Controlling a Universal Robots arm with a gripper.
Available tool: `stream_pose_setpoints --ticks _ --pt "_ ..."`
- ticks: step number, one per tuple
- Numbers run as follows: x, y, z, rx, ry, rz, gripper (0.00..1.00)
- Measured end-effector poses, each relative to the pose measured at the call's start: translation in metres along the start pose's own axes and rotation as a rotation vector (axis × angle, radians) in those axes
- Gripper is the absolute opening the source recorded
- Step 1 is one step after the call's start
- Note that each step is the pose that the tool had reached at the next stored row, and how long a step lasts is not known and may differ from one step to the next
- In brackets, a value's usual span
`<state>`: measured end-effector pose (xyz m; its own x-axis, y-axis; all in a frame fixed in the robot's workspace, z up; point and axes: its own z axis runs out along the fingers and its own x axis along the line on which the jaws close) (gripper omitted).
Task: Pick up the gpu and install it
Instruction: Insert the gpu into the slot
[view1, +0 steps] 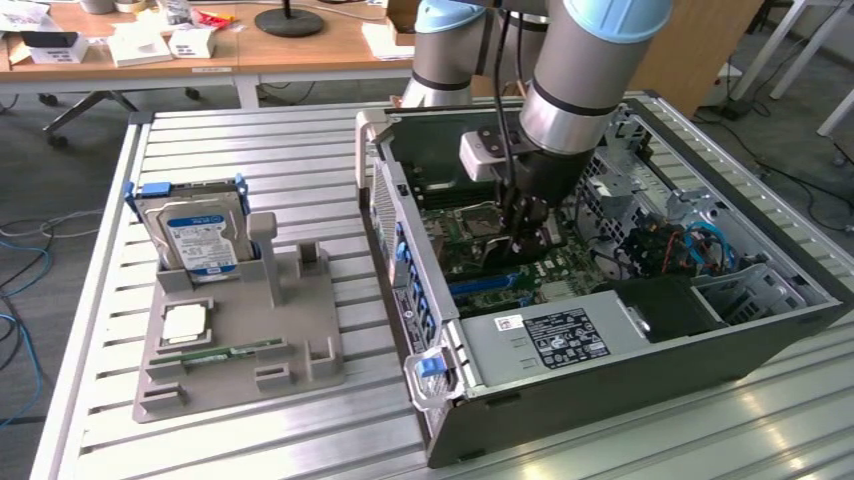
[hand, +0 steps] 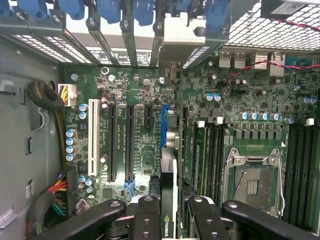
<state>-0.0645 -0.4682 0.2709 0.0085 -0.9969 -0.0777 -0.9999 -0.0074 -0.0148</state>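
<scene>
The gpu (hand: 169, 172) stands edge-on between my black fingers (hand: 146, 217), a green logo showing on its black edge. My gripper (hand: 172, 220) is shut on it inside the open computer case (view1: 601, 385). The card lines up with the blue slot (hand: 163, 122) on the motherboard (hand: 140, 100), and its silver bracket (hand: 176, 42) sits against the rear slot openings. I cannot tell whether the card is pressed fully into the slot. In the exterior view my gripper (view1: 525, 238) reaches down over the motherboard in the middle of the case.
A grey holder tray (view1: 267, 345) lies at the exterior view's left, carrying a hard drive (view1: 200, 238), a CPU chip (view1: 184, 322) and a narrow memory stick (view1: 220, 352). Blue latches (hand: 107, 10), a white slot (hand: 93, 135), the CPU socket (hand: 252, 182) and cable bundles (hand: 47, 97) surround the card.
</scene>
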Motion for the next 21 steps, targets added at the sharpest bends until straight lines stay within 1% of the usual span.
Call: stream_pose_setpoints --ticks 6,15,21 --pt "0.0030 0.0004 -0.0003 0.0000 0.0001 0.000 0.26" --pt "0.0030 0.0028 -0.0001 -0.0001 0.0001 0.000 0.26" --pt "0.0034 0.0030 0.0041 0.0000 0.0001 0.000 0.26"
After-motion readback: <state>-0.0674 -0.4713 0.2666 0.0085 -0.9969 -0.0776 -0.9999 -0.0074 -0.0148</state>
